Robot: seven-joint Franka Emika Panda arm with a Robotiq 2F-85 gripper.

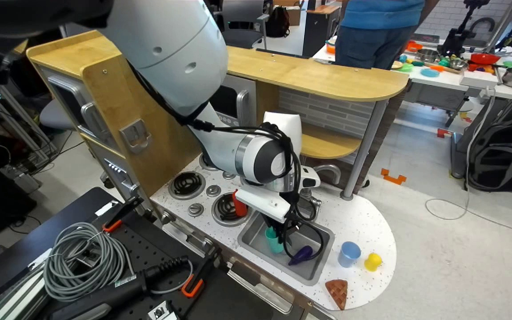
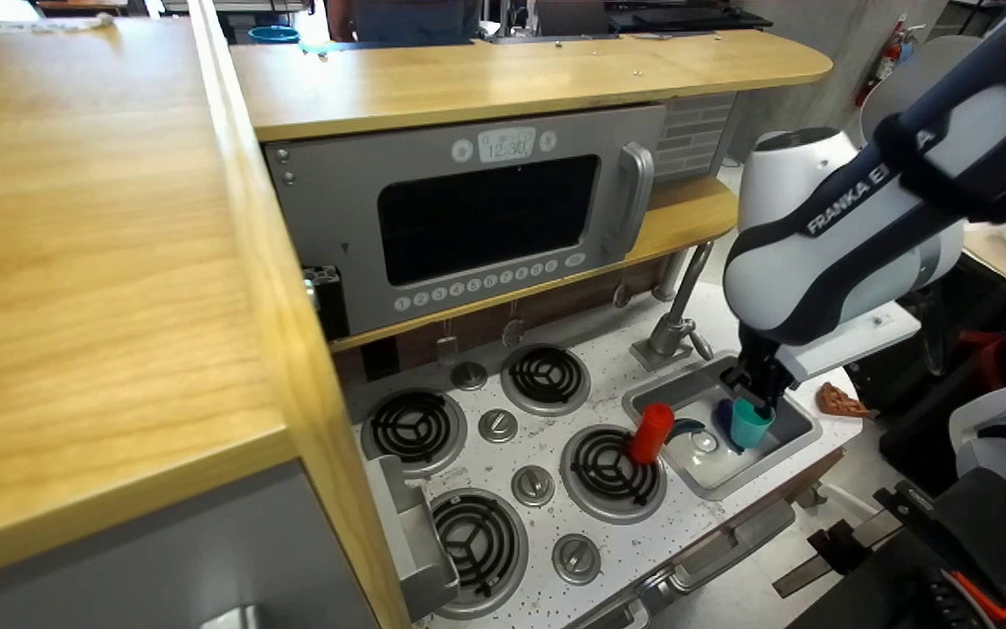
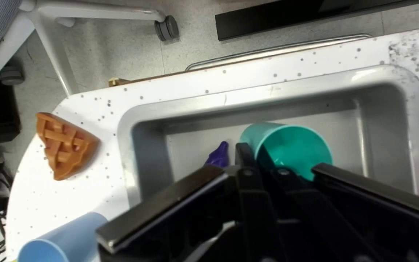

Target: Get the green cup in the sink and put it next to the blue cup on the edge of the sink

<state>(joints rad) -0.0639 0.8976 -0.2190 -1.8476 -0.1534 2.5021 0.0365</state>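
Green cup [image 1: 274, 241] in sink [image 1: 282, 263]; blue cup [image 1: 349, 254] on counter [image 1: 367, 222].

In the wrist view, the gripper [image 3: 256, 156] partly hides the green cup [image 3: 293, 145] and purple piece [image 3: 219, 155]. The view's bottom edge crops the blue cup [image 3: 75, 236].

Sink [image 3: 231, 100]: one, along the front edge of the counter [image 1: 362, 222]
Faucet [image 2: 671, 335]: one
Cups: two, one green cup [image 3: 293, 147] in the sink, one blue cup [image 1: 349, 255] between the sink and the counter's rounded edge
Gripper [image 3: 256, 155]: one
Burners [image 2: 416, 428]: four
Knobs [image 2: 533, 485]: four
Lattice slice [image 3: 64, 145]: one, near the junction of front and rounded edges
Yellow piece [image 1: 373, 262]: one, near the rounded edge
Purple piece [image 1: 301, 255]: one, in the sink
Red cylinder [image 2: 651, 432]: one
Dark green piece [image 2: 685, 426]: one
Microwave [image 2: 490, 218]: one
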